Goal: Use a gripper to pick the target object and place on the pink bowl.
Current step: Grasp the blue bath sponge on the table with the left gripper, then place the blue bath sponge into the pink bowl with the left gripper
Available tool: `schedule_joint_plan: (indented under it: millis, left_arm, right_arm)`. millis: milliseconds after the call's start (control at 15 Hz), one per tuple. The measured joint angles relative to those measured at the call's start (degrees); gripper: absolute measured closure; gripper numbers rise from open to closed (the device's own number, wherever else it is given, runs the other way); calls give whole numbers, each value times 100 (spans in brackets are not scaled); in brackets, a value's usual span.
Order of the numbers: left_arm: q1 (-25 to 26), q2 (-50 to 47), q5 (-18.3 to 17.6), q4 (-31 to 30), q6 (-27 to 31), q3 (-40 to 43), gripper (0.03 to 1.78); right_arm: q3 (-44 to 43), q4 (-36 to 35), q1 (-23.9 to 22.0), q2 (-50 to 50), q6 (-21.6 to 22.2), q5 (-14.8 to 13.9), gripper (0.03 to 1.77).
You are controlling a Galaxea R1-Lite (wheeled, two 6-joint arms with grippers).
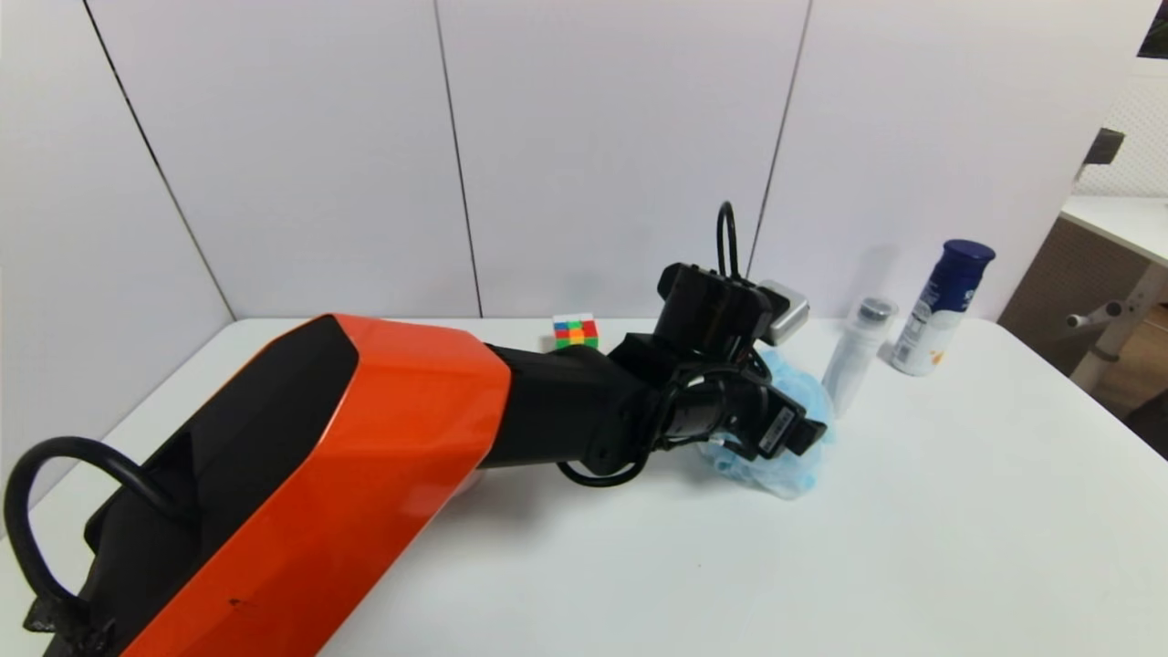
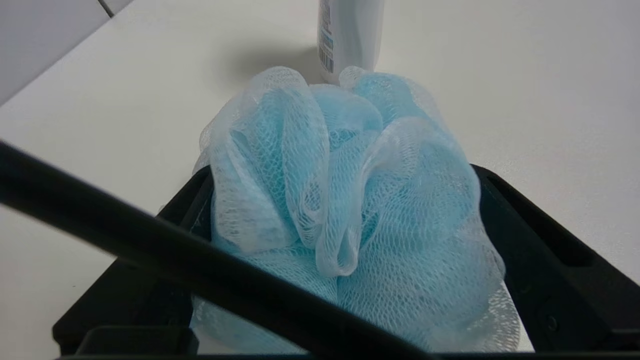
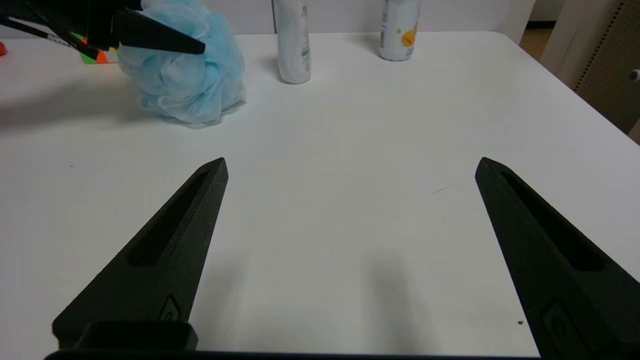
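Head view: the left arm reaches across the white worktop (image 1: 912,511), and its left pincer (image 1: 803,429) is at the light-blue mesh bath pouf (image 1: 789,456), which lies on the worktop near the middle. The arm hides most of the pouf. A multicoloured puzzle cube (image 1: 576,331) stands behind the arm near the wall. Just beside the pouf, on the right, stands a white bottle with a grey cap (image 1: 856,356), and a little further a white bottle with a dark blue cap (image 1: 940,306).

Left wrist view: the pouf (image 2: 345,210) fills the space between the two black fingers (image 2: 530,240), which are spread wide on both sides of it. The mesh touches their inner sides, but the fingers do not squeeze it. A black cable (image 2: 150,240) crosses the front of the picture. The grey-capped bottle (image 2: 350,35) stands directly behind the pouf, very near.

Right wrist view: the right pincer (image 3: 350,165) hangs low over bare worktop, well apart from the pouf (image 3: 185,85), its fingers wide apart and holding nothing. Both bottles stand at the far edge.
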Motion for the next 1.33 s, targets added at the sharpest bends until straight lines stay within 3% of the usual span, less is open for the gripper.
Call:
schedule_joint_plan:
  millis: [600,933,1333]
  left_arm:
    - [-2,435,13,-9,-12,-66,12]
    - [-2,507,6,-12,2,-223,78]
    - [-20,197,11,140,-44,-369,112]
  right_arm:
    - [0,-2,-2,0,-2,-2,9]
    - [0,-2,-2,0,0,0,9]
    - [0,-2,-2,0,-2,0,9]
